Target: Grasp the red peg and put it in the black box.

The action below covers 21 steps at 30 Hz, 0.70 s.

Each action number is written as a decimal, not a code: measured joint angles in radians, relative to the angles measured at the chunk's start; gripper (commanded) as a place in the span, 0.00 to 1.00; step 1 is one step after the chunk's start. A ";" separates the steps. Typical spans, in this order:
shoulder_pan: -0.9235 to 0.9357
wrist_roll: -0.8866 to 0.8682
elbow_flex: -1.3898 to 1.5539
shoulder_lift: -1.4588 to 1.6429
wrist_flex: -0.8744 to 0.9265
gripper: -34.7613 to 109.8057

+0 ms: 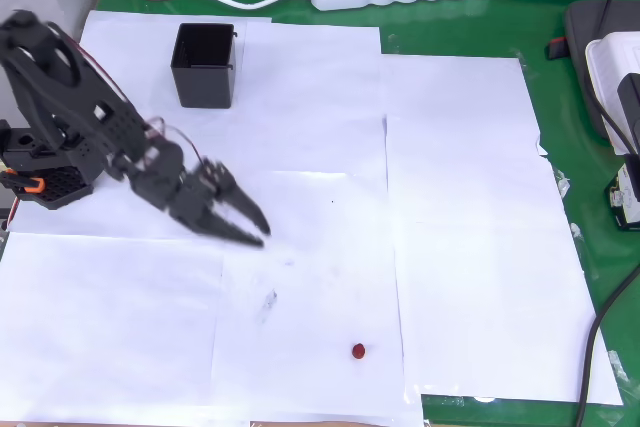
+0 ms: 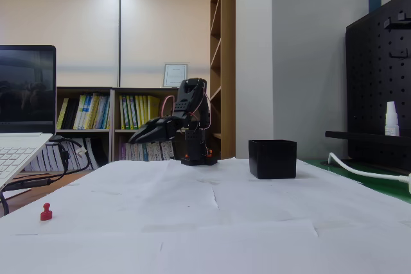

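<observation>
1. Paper sheets cover the green table, probably so the red peg stands out; it rests alone on them, well apart from the black box, toward the near edge in the overhead view.
2. Between box and peg hangs the claw, its fingers slightly spread and holding nothing, pointing toward the peg; the reach looks barely begun.
3. Overhead, the box's open top and hollow inside show.
4. Sideways, the fixed view shows the claw raised above the paper and the peg upright, with a small knob on top.
</observation>
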<state>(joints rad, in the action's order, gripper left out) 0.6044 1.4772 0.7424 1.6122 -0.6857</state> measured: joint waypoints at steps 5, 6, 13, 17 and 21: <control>0.025 0.035 0.124 0.199 -0.049 0.24; 0.028 0.035 0.129 0.219 -0.058 0.26; 0.037 0.071 0.193 0.396 -0.210 0.25; 0.051 0.101 0.284 0.518 -0.258 0.25; 0.077 0.121 0.431 0.657 -0.264 0.25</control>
<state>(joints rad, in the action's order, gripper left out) 0.6811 1.5984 1.1735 2.2688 -0.9495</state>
